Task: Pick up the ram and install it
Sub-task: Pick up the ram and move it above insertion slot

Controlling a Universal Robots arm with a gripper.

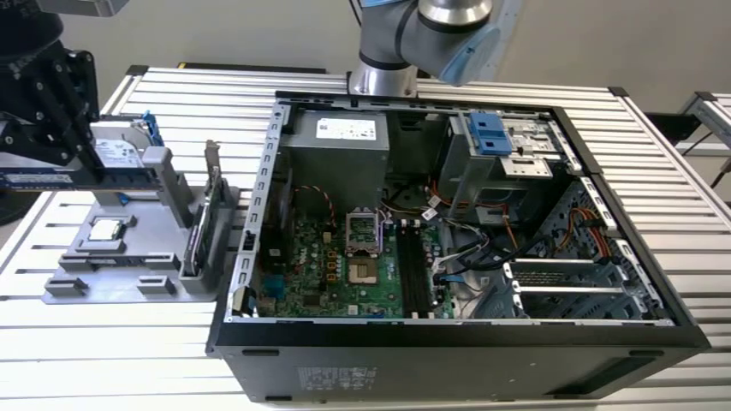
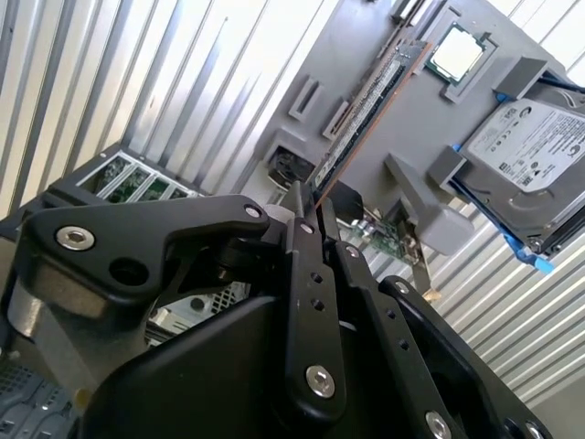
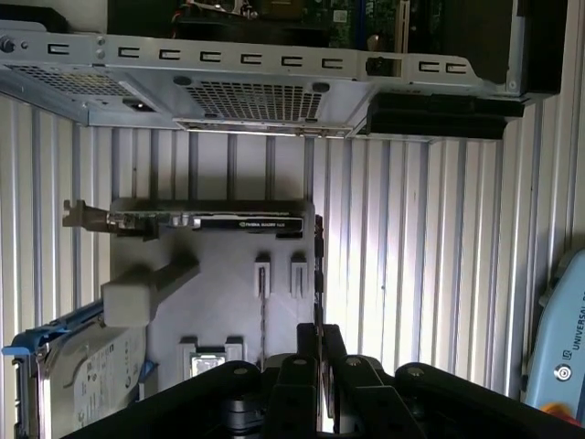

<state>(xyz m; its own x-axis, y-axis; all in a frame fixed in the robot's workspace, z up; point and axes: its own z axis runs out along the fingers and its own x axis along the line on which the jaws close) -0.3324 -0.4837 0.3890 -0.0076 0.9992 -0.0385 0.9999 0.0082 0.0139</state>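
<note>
Two black fingers (image 2: 302, 261) of the gripper (image 3: 318, 331) are clenched on the ram (image 2: 367, 121), whose thin edge runs out from between them in both wrist views, close by the gray parts fixture (image 1: 126, 257) holding a hard drive (image 1: 115, 154), at nine o'clock from the open computer case (image 1: 457, 332) in the exterior view.

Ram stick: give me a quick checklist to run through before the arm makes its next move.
1. Grip on the ram: ok. The gripper is closed on one end of it in the second wrist view.
2. Ram off the grey fixture: ok. It appears raised clear of it in the exterior view.
3. Computer case open: ok. The motherboard is exposed.
4. Memory slots free: ok. They look empty.
5. Cables clear of the slots: cannot tell. A bundle lies just to the exterior view's right of them.
6. Ram's notch matching the slot: cannot tell.
</note>
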